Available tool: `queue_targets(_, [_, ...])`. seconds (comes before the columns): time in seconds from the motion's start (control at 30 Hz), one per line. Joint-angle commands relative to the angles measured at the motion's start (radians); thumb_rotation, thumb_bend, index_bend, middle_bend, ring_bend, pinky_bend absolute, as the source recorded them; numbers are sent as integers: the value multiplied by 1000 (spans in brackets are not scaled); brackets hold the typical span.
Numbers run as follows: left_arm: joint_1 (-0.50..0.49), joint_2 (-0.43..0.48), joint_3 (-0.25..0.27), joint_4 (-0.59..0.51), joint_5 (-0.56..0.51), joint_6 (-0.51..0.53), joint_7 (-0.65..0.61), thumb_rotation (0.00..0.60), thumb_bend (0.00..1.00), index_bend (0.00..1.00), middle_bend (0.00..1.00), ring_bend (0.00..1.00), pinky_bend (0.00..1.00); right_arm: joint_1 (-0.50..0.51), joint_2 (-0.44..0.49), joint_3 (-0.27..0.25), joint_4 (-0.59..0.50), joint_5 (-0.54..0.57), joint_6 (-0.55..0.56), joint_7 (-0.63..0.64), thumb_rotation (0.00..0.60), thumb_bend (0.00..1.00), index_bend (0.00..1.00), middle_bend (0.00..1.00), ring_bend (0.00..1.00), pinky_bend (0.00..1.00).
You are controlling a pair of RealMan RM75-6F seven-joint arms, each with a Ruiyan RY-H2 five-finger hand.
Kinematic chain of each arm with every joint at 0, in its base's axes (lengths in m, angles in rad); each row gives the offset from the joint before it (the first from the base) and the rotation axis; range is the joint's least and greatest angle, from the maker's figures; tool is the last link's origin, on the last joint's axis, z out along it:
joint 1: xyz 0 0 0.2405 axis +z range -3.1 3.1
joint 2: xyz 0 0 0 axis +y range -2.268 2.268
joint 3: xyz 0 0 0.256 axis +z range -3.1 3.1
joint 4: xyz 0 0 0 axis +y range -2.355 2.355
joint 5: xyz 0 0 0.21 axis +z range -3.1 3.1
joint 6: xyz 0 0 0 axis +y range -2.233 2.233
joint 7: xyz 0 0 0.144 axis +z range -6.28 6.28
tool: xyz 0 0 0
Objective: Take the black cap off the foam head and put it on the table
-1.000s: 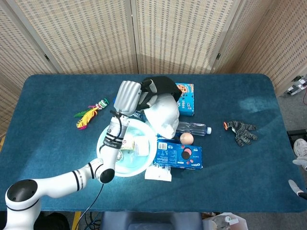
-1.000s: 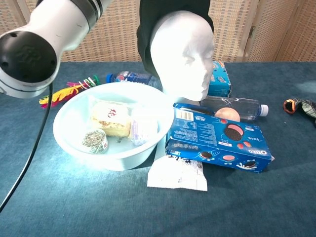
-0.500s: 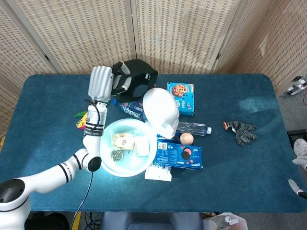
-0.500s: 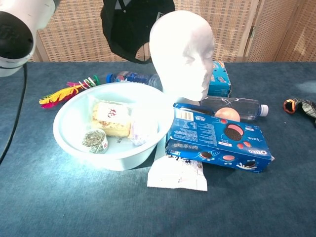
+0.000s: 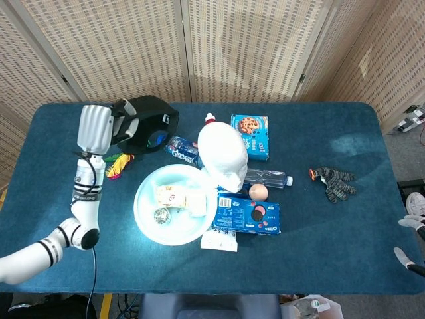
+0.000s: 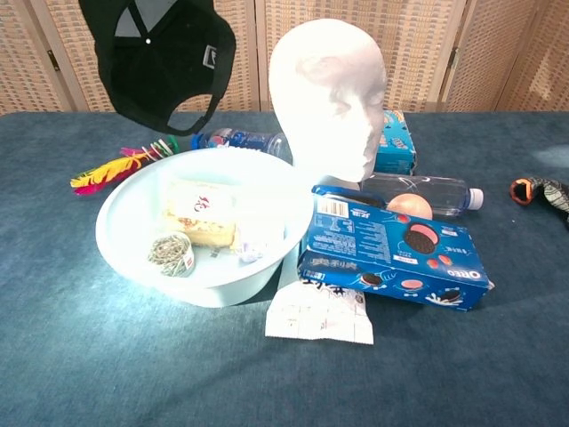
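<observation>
The black cap (image 5: 145, 120) hangs in the air to the left of the white foam head (image 5: 222, 157), well clear of it. My left hand (image 5: 106, 128) grips the cap by its left side, above the feather toy. In the chest view the cap (image 6: 160, 62) dangles at top left, above the table, with the bare foam head (image 6: 330, 93) standing upright at centre; the hand itself is out of that frame. My right hand shows only at the right edge of the head view.
A pale blue bowl (image 5: 147, 214) with snacks sits in front of the head. Around it lie an Oreo box (image 5: 248, 214), a water bottle (image 5: 267, 178), an egg (image 5: 258, 192), a cookie box (image 5: 250, 136), a second bottle (image 5: 182, 150), a feather toy (image 5: 118, 163) and a glove (image 5: 334, 182).
My left hand has lifted the cap off the foam head and carried it leftward, from over the head to above the feather toy.
</observation>
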Motion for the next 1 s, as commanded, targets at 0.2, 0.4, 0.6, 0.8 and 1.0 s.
queue_targets(0.2, [65, 39, 91, 52, 41, -13, -30, 600, 358, 597, 1000, 1000, 1000, 8, 1, -1, -11, -7, -6, -11, 600, 240, 345, 315, 223, 303])
queue_targets(0.4, [81, 17, 160, 176, 95, -28, -73, 600, 358, 596, 1000, 1000, 1000, 9, 3, -4, -17, -7, -10, -18, 600, 239, 345, 315, 223, 303])
queue_targets(0.6, [76, -21, 237, 324, 179, -46, -135, 600, 358, 595, 1000, 1000, 1000, 7, 6, -4, -26, -7, -3, -26, 600, 240, 345, 315, 223, 303])
queue_targets(0.8, [84, -81, 311, 497, 245, -50, -208, 600, 358, 596, 1000, 1000, 1000, 5, 6, -5, -30, -6, -2, -31, 600, 239, 345, 315, 223, 303])
queue_targets(1.0, [100, -96, 366, 591, 269, -107, -284, 600, 358, 592, 1000, 1000, 1000, 6, 7, -5, -34, -6, -2, -36, 600, 239, 345, 315, 223, 303])
